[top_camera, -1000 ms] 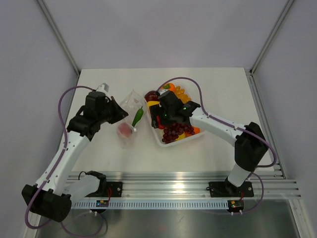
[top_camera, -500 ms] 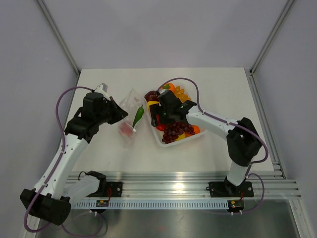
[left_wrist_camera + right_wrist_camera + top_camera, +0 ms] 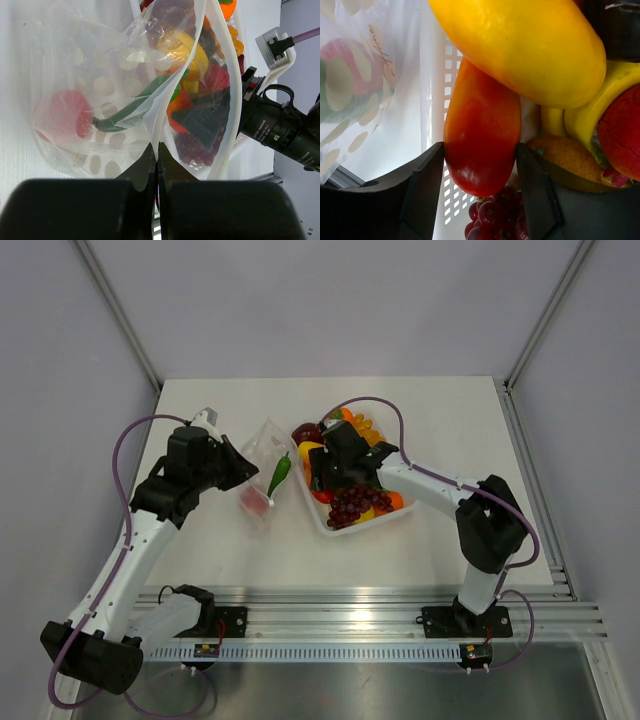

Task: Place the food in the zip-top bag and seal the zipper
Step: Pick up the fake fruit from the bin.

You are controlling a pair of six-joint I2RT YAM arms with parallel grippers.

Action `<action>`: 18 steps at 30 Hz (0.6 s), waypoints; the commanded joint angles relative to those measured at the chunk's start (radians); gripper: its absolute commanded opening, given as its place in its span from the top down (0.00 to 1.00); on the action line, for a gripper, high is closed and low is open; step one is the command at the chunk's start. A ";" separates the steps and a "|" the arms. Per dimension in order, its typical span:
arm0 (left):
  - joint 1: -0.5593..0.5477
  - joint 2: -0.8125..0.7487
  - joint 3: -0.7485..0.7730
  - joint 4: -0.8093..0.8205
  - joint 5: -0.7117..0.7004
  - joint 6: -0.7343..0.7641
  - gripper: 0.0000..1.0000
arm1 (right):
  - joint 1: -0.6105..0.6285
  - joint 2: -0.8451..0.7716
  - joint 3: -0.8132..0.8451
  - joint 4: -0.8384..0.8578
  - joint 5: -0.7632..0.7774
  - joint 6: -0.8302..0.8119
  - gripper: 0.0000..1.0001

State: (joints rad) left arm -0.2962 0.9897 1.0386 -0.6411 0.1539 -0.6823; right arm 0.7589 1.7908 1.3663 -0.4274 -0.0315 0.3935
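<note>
The clear zip-top bag (image 3: 262,475) lies left of the tray, with a green chili (image 3: 279,474) and a red piece (image 3: 253,502) inside. My left gripper (image 3: 240,468) is shut on the bag's mouth edge (image 3: 156,147), holding one lip up. Through the plastic the left wrist view shows the chili (image 3: 135,107) and the red piece (image 3: 60,117). My right gripper (image 3: 318,480) is in the tray's left side. Its fingers (image 3: 427,190) press both sides of a red-orange fruit (image 3: 482,125). A yellow fruit (image 3: 520,45) and purple grapes (image 3: 495,220) lie against it. The zipper strip is not distinguishable.
The white slotted tray (image 3: 400,512) holds several more pieces: purple grapes (image 3: 350,505), a dark red apple (image 3: 306,432), and orange and yellow pieces at the far end (image 3: 362,423). The tray wall (image 3: 437,90) stands between the right gripper and the bag.
My right gripper has shifted a little toward the far-left part of the tray. My left arm moved slightly a second ago and has held the bag still since.
</note>
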 commanded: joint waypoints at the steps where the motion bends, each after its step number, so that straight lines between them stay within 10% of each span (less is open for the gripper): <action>1: 0.006 -0.017 0.005 0.043 0.021 0.004 1.00 | -0.007 -0.047 -0.013 0.033 -0.025 0.004 0.41; 18: 0.006 -0.006 0.000 0.049 0.013 0.009 1.00 | -0.007 -0.152 -0.049 -0.013 0.004 -0.013 0.48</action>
State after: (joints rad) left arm -0.2951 0.9897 1.0382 -0.6357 0.1535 -0.6823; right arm 0.7582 1.6890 1.3251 -0.4377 -0.0433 0.3923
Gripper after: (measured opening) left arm 0.005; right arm 0.614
